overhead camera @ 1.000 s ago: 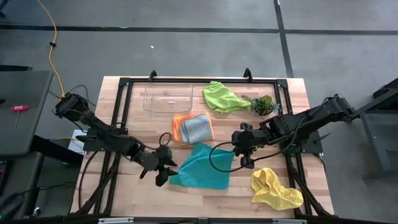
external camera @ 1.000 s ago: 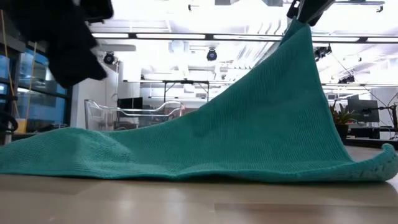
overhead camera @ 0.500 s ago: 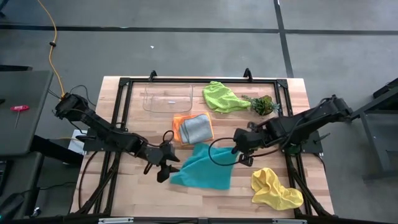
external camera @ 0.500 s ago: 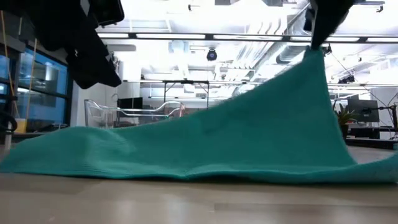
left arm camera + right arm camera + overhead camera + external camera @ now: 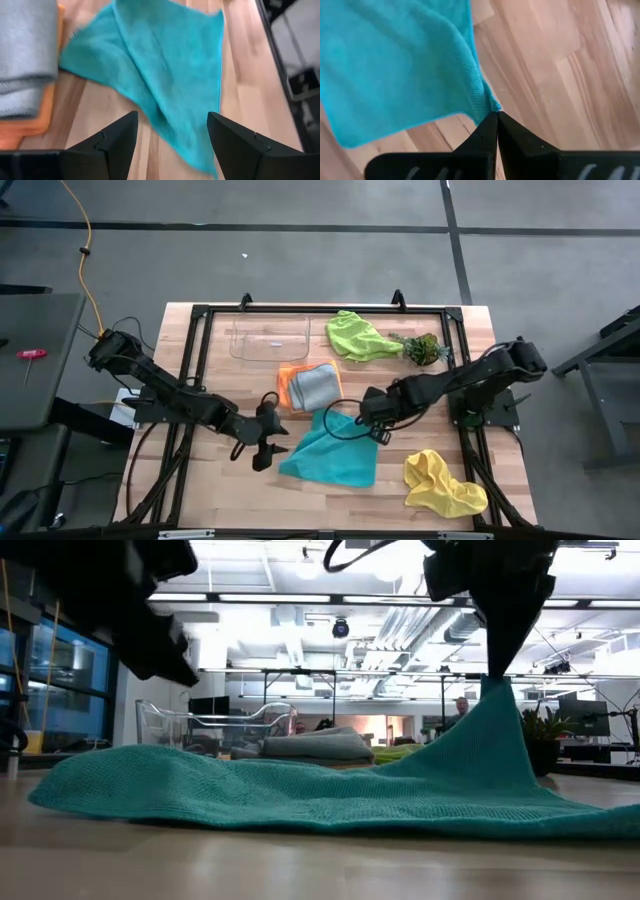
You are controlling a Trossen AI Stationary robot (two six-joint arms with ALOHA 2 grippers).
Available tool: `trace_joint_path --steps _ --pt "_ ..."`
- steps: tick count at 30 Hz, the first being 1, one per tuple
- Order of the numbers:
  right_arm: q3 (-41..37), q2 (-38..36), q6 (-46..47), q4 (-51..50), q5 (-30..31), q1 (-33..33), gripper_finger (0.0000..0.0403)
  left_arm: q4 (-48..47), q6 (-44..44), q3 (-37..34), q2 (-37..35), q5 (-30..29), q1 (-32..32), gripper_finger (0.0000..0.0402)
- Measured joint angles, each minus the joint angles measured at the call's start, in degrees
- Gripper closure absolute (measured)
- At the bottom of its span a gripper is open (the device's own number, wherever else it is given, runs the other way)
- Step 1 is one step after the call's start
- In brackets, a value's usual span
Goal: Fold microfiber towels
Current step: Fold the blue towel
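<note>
Teal towel: laid on the wooden table near the middle, toward the near edge, partly spread and partly doubled over itself. One corner is pinched between the closed fingers of the right gripper and is held raised above the boards; in the low view the cloth is seen rising to a peak under that gripper, the rest lying flat.

Left gripper: positioned just left of the teal towel, fingers spread wide, nothing held between them; in the left wrist view both fingers are seen apart over the towel's edge and bare wood.

Grey towel: folded, stacked on the folded orange towel, just beyond the teal towel toward the far side. Orange cloth is visible along the left edge of the stack.

Lime green towel: crumpled, at the far side of the table, right of centre.

Yellow towel: crumpled, at the near right corner, well apart from the others.

Clear plastic tray: at the far side, left of the lime green towel.

Potted plant: standing just right of the lime green towel, touching or nearly touching it.
</note>
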Motion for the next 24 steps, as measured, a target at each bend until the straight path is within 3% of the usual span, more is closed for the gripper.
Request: trace_joint_path --steps 5,10,15,24 --pt "0.0 -0.1 1.0 0.2 -1.3 -2.1 0.0370 -3.2 1.8 0.0 0.0 1.3 -2.4 0.0174" --pt "0.0 -0.1 0.8 0.3 -1.6 -3.3 0.0278 -6.2 5.0 0.0 1.3 1.4 -6.6 0.0174" --pt "0.9 -0.2 -1.4 -3.5 1.9 -4.5 0.0197 -9.5 5.4 0.0 3.9 -0.4 -10.6 0.0174" --pt "1.3 -6.8 3.2 -4.1 3.6 -3.2 0.0176 -3.3 12.5 0.0 13.9 -1.6 -17.1 0.0174"
